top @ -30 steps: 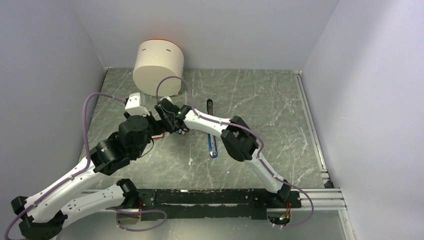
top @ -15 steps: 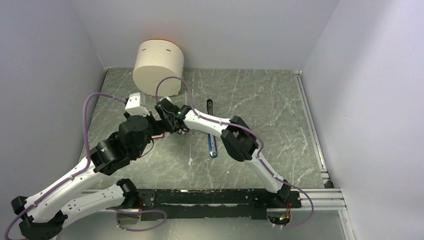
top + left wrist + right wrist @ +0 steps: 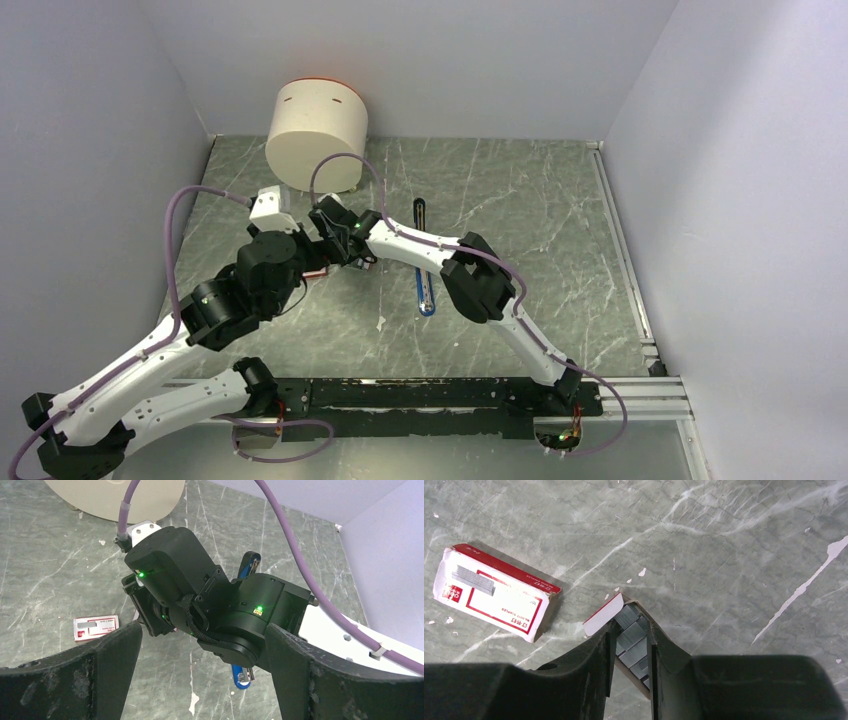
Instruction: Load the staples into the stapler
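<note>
The staples show in the right wrist view as grey blocks (image 3: 630, 625) in an opened inner tray with a white and red flap. My right gripper (image 3: 631, 630) straddles that tray, its jaws narrow and over the staples inside it. The empty red box (image 3: 494, 597) with its white label lies flat to the left, and also shows in the left wrist view (image 3: 96, 626). The stapler (image 3: 424, 290), blue with a black arm, lies on the table to the right, partly under the right arm. My left gripper (image 3: 202, 640) hangs wide open to the left of the right wrist, holding nothing.
A cream cylinder (image 3: 317, 135) with an orange rim stands at the back left. White walls close in the marble table on three sides, and a metal rail (image 3: 620, 250) runs along the right edge. Both forearms crowd the left middle.
The right gripper's jaws have narrowed over the staples in the tray. Both arms have barely moved, and the left gripper stays wide open.
</note>
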`<state>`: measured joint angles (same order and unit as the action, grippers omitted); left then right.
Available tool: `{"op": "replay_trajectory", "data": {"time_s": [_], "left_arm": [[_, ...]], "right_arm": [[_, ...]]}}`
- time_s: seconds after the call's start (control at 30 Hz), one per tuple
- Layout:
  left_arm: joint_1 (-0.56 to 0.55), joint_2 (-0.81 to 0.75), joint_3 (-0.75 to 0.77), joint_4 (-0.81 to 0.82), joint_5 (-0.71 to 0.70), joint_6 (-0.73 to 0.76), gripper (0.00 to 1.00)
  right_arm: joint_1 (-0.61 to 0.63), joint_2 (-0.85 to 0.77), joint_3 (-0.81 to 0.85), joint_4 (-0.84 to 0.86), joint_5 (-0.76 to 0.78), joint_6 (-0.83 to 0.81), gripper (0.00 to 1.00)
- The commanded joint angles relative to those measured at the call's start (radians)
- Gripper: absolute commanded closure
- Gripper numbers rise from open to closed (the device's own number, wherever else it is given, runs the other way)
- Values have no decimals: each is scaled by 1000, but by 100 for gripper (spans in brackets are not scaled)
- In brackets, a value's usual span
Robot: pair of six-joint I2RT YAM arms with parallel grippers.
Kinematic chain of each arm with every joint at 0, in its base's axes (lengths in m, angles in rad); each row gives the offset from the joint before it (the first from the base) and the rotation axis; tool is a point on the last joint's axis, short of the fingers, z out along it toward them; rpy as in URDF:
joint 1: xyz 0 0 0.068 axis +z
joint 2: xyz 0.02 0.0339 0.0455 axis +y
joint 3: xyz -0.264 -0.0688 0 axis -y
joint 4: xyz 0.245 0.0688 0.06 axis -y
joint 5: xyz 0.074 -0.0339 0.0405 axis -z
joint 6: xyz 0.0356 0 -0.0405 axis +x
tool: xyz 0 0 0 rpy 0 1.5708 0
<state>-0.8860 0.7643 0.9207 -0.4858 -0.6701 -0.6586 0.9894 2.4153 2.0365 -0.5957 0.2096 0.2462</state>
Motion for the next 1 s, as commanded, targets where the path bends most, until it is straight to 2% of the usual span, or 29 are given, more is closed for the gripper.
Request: {"op": "replay_trajectory", "data": {"time_s": [0.0,0.73,0.87,0.97], "left_arm": [[6,-17,1,-14,-27,7,3],[6,-46,39,-32,-75,30,3],[7,-44,38,-30,-72,31,3],[7,-41,39,-32,-72,28,3]], "right_arm": [[3,5,17,-19,12,-5,70],[3,-111,-24,-32,0,11,70],[2,-89,-5,-58,1,27,68],[3,-73,1,-75,13,52,62]]}}
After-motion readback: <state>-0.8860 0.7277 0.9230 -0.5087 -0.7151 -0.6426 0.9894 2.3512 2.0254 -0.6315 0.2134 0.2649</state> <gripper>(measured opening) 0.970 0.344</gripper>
